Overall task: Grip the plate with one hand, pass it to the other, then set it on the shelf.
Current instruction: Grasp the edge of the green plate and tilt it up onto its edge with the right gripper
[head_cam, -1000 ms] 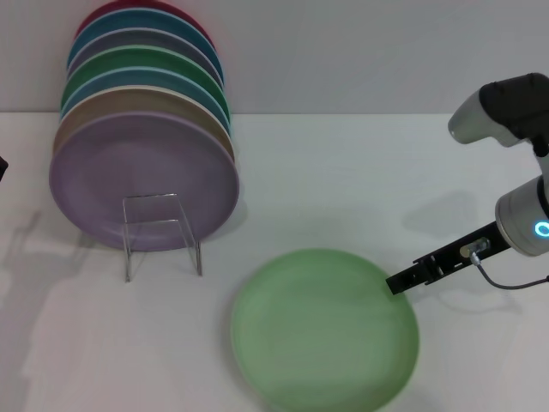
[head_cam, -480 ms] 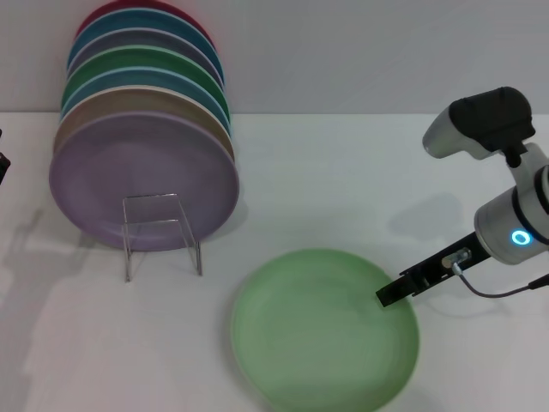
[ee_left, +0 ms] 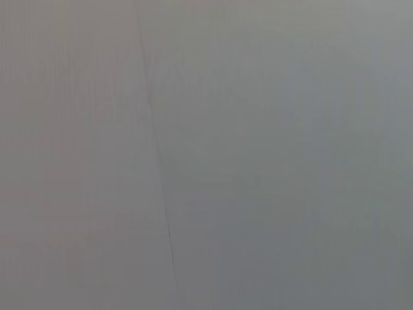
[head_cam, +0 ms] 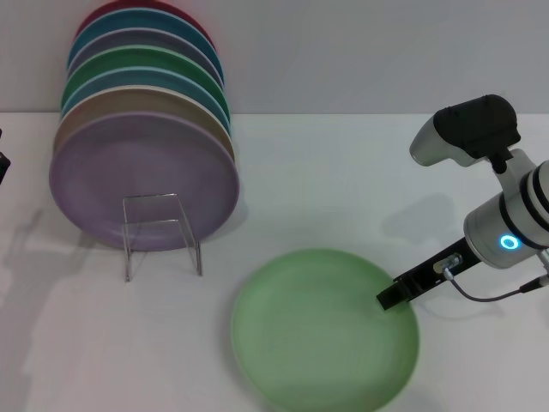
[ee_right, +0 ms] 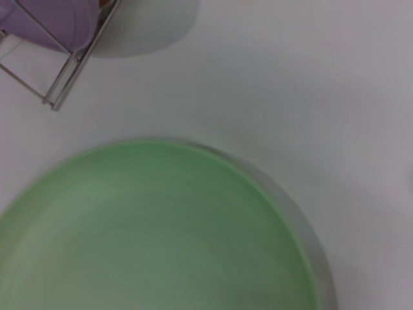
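Note:
The pale mint-green plate point(head_cam: 324, 330) lies flat on the white table, in front of me and slightly right. It fills the lower left of the right wrist view point(ee_right: 148, 226). My right gripper point(head_cam: 390, 299), slim and black on the arm with the blue ring, reaches just over the plate's right rim, low above it. The wire shelf point(head_cam: 161, 232) stands at the left, with several coloured plates leaning upright on it. The lavender plate point(head_cam: 141, 182) is the front one. Only a black sliver of my left gripper point(head_cam: 3, 165) shows at the left edge.
The stack of upright plates point(head_cam: 146, 86) leans back toward the grey wall. The shelf's bars point(ee_right: 71, 71) and the lavender plate's edge point(ee_right: 51, 19) show in the right wrist view. The left wrist view shows only a plain grey surface.
My right arm has come down a little and its gripper tip is still at the plate's right rim. The plate and shelf have not moved.

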